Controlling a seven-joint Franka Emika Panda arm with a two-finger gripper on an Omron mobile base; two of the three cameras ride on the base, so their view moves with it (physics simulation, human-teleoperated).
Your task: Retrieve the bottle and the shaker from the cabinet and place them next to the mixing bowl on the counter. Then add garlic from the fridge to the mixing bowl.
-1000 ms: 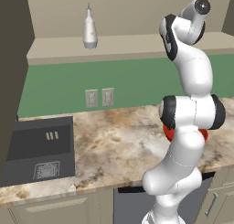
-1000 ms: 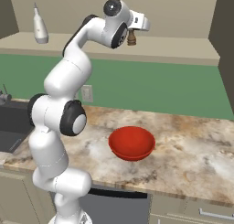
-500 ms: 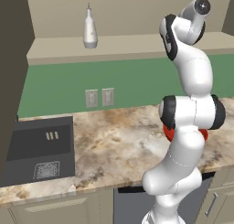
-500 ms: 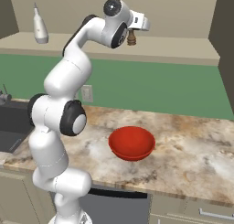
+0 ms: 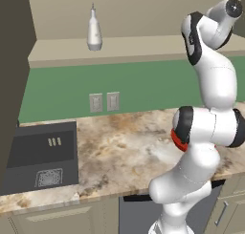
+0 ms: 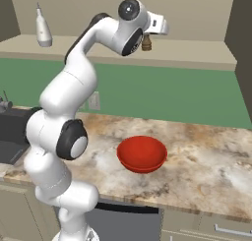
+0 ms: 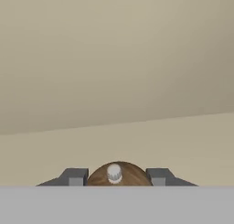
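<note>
Jaws are clamped on the shaker (image 7: 118, 174), my gripper (image 7: 118, 176) up inside the cabinet (image 6: 206, 9). I see the bottle (image 5: 94, 31) on the shelf well left, the bowl (image 6: 142, 153) on the counter (image 6: 211, 161).

A green wall (image 5: 143, 87) with two pale outlets (image 5: 104, 102), and a dark sink (image 5: 43, 156) with a drain grid (image 5: 49, 177)

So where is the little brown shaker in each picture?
Left base view: not in it.
Right base view: the shaker is at top middle, on the cabinet shelf, right by the robot's hand.
Hand view: at the bottom middle, its brown top between the two fingers.
Shared landmark: the cabinet's pale shelf.
</note>
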